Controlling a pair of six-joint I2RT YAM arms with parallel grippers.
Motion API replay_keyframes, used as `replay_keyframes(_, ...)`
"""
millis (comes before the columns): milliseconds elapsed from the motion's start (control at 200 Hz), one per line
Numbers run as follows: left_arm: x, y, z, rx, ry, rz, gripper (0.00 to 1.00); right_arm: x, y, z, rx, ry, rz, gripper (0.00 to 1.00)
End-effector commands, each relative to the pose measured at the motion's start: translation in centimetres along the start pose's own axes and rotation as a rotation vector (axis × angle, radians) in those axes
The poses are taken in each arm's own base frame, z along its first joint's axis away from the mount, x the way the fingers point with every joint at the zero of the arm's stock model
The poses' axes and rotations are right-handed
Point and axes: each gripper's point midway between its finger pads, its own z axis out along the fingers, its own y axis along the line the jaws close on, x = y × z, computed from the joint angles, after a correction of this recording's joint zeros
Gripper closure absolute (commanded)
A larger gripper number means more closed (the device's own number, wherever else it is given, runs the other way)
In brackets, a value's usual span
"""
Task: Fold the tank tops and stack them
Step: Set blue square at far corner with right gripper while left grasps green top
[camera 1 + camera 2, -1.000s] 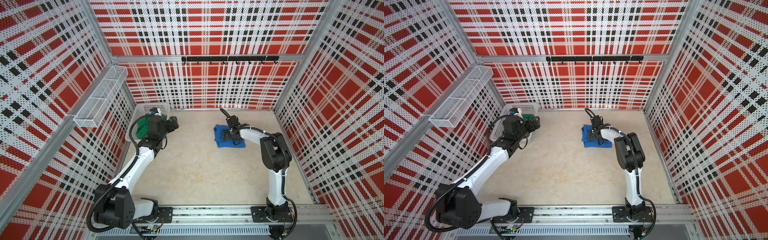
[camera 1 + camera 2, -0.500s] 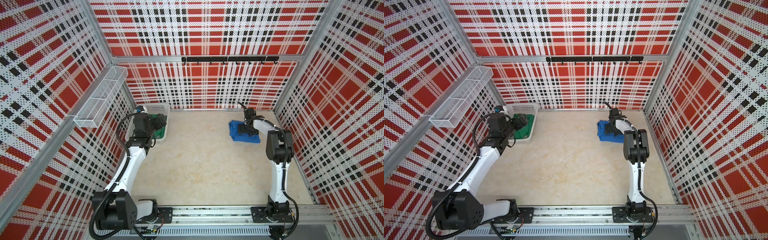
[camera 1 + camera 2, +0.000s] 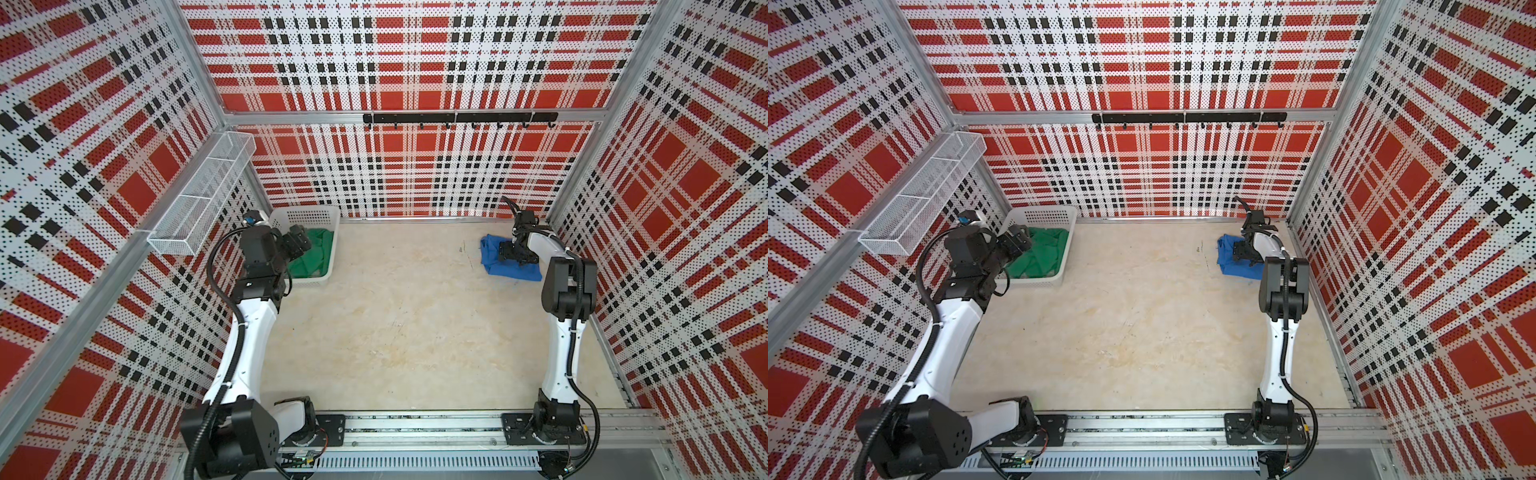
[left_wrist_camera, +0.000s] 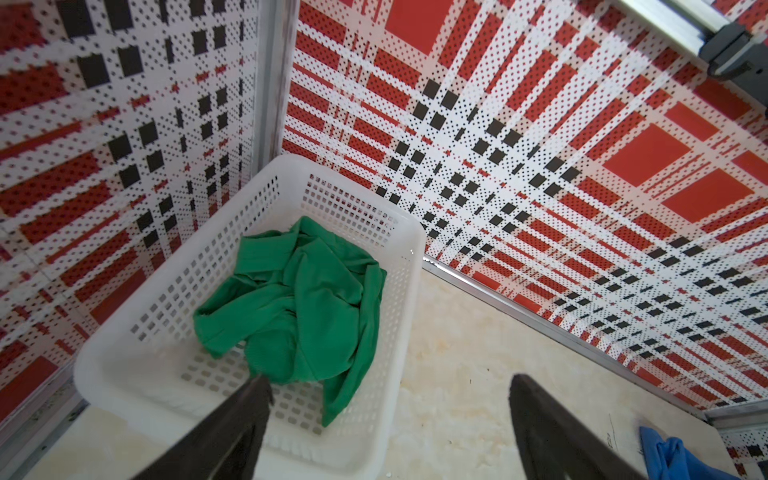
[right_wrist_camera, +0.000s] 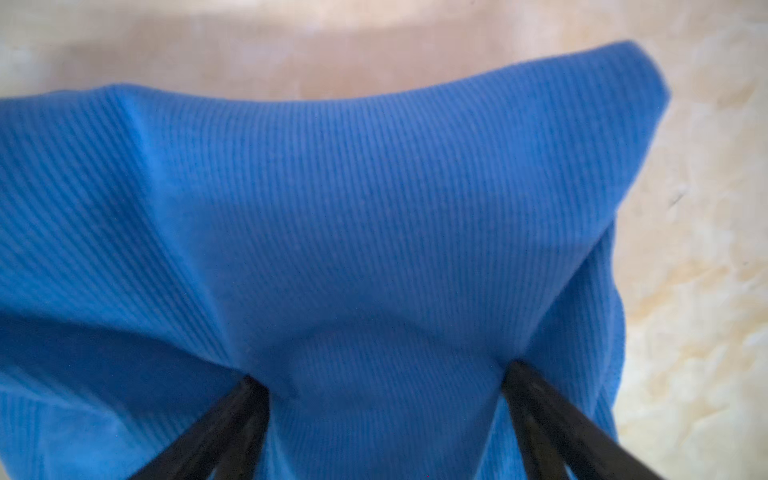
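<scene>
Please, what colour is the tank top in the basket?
Green; the tank top shows best in the left wrist view.

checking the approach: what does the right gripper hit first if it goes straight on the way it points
The blue tank top: the open right gripper points straight into it, fingertips seemingly touching the fabric.

Red plaid perforated walls [image 3: 415, 62], beige floor [image 3: 395, 311], black hook rail [image 3: 457, 118]
</scene>
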Motion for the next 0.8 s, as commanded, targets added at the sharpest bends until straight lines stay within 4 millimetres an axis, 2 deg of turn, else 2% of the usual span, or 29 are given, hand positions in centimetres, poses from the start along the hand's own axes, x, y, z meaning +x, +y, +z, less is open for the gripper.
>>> replay_keyframes(0,-1.3,0.0,-1.2,0.01,-0.023,0.011,0.07,2.2,-3.2,2.5,0.075,0.102,-0.038,0.07)
replay_keyframes(110,-0.9,0.6,-0.5,-0.003,-0.007,0.033,0.07,2.0,-4.7,3.2,0.112,0.105,-0.06,0.07)
replay_keyframes(281,0.3,1.9,2.0,-0.052,0.05,0.049,0.06,-0.7,-6.2,0.9,0.106,0.018,-0.023,0.05)
replay_keyframes(351,1.0,2.4,3.6,-0.074,0.086,0.055,0.06,-0.4,-5.1,0.6,0.026,0.015,-0.008,0.02)
replay_keyframes(451,2.0,3.6,6.2,-0.116,0.132,0.053,0.06,0.2,-3.6,-1.0,0.042,-0.038,-0.042,0.0)
replay_keyframes(641,4.4,6.7,12.1,-0.243,0.219,0.05,0.06,1.7,-0.3,-6.9,-0.072,-0.198,0.012,0.0)
replay_keyframes(707,5.7,7.4,14.5,-0.268,0.273,0.052,0.07,3.5,1.5,-8.6,-0.117,-0.208,0.021,0.0)
replay_keyframes(797,7.5,8.5,17.8,-0.31,0.327,0.056,0.11,6.3,5.2,-11.1,-0.191,-0.245,-0.011,0.0)
